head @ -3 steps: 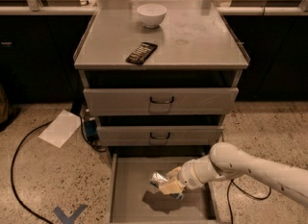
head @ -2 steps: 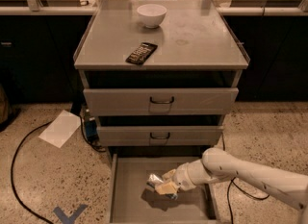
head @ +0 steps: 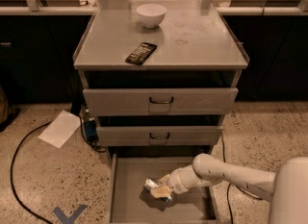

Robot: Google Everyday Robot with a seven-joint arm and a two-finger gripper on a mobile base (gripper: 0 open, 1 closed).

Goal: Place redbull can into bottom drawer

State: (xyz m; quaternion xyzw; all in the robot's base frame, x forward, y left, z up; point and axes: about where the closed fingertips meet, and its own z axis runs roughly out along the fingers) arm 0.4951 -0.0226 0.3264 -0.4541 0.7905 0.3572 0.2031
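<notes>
**A:** Report the floor on the left.

**B:** A white sheet of paper (head: 60, 128) lies flat on the speckled floor beside the cabinet. A black cable (head: 14, 170) curves across the floor near it.

**A:** And the table?

**B:** The table (head: 192, 50) carries a flat black snack bar near its front edge. A white bowl (head: 151, 15) stands upright toward the back, apart from the snack bar.

**A:** Drawer status?

**B:** The two upper drawers (head: 160, 101) show grey fronts with dark handles. The bottom drawer (head: 126, 189) stands open, with its flat grey floor exposed.

**A:** Location of the redbull can?

**B:** The redbull can (head: 152, 185) sits tilted over the middle of the bottom drawer's floor, with a shadow under it. I cannot tell whether it touches the floor.

**A:** State of the hand?

**B:** The hand (head: 160, 192) is low inside the open drawer, with its fingers clamped on the can. The white arm (head: 226, 172) reaches in from the right.
</notes>
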